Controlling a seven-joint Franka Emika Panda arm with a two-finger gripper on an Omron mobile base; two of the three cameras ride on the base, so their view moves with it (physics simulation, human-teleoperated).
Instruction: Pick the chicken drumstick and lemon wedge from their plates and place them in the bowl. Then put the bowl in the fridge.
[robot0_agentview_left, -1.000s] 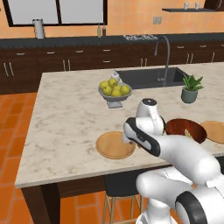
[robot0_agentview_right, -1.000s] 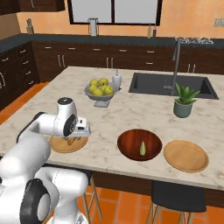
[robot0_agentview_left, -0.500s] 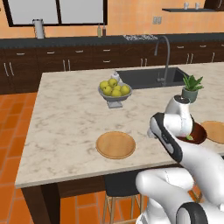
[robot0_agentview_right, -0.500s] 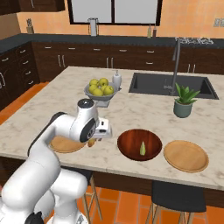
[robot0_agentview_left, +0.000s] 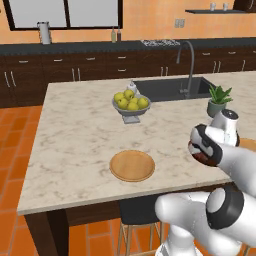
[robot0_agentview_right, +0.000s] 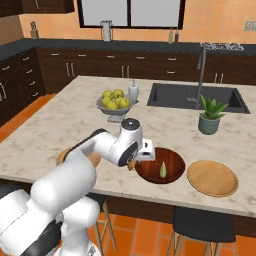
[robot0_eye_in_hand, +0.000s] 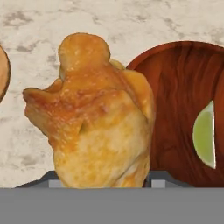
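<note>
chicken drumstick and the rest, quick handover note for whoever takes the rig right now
Gripper: shut on the chicken drumstick, carried just beside the bowl, not yet over it.
Lemon wedge: already in the bowl.
Plates: left plate and right plate both empty on the island.
Done: both items picked, lemon placed.
Left: drop the drumstick in the bowl, then take the bowl to the fridge.

Even, bright rendered light is washing over the kitchen, with no glare flaring anywhere. No shadow is pooling under the grey fruit bowl (robot0_agentview_left: 131, 106) at centre frame, and none is darkening the floor beneath the marble island (robot0_agentview_left: 75, 135). Edges are staying straight. In the hand view the chicken drumstick (robot0_eye_in_hand: 94, 116) is looming large and slightly soft.
</note>
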